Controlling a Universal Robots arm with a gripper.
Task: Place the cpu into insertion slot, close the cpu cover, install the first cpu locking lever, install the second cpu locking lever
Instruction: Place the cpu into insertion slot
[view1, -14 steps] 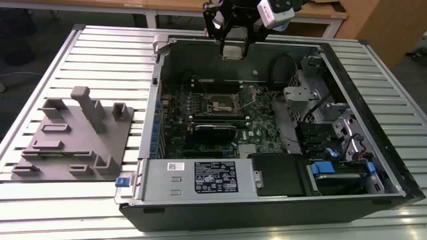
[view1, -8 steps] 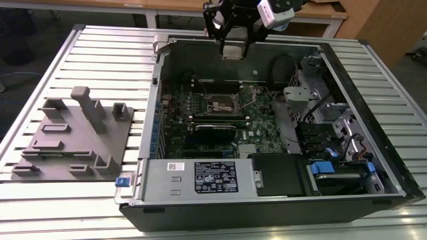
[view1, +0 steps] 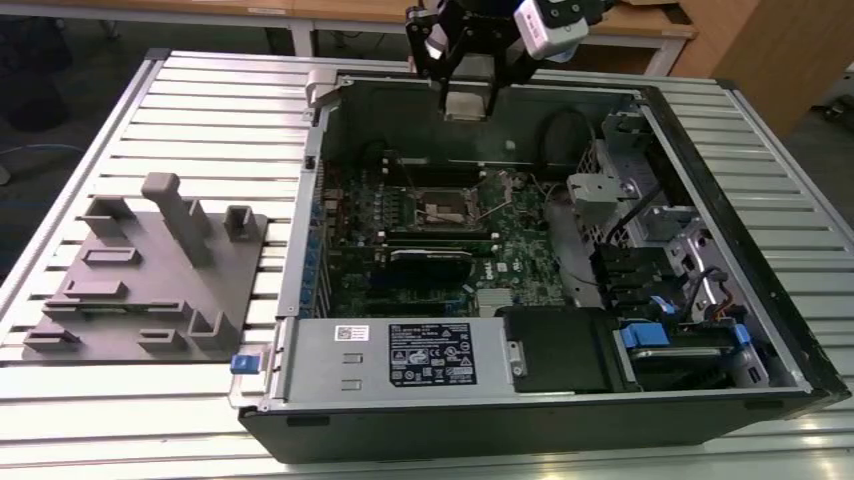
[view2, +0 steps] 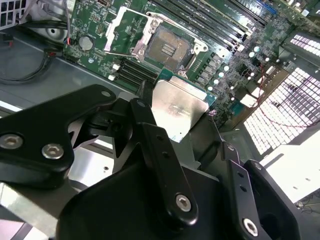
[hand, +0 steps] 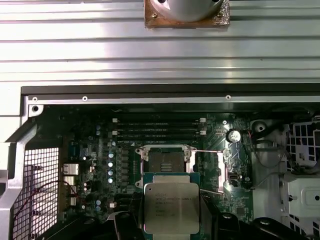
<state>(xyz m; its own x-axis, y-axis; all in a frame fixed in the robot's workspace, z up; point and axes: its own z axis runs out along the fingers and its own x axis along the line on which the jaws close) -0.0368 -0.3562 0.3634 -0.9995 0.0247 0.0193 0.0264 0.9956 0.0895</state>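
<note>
Your fingers (view2: 160, 150) are closed on the cpu (view2: 180, 112), pinching it by two opposite edges with its silver face bare between them. In the exterior view your gripper (view1: 465, 100) hangs over the far wall of the open case (view1: 747, 200), and the cpu (view1: 463, 106) is up in the air, well apart from the board below.

The slot (view2: 167, 47) is empty, with its dark centre exposed inside the silver rim. In the first wrist view the cpu (hand: 171, 207) shows its printed face, and the slot (hand: 165, 162) lies beyond it on the green board. The cover (view2: 122, 27) is swung open beside the slot, so nothing lies over the socket.

Elsewhere, the case lies on its side on the slatted tabletop (view1: 200, 110). The power supply (view1: 400, 355) sits along its near wall, and a grey fixture (view1: 147, 280) rests on the tabletop at the exterior view's left.
</note>
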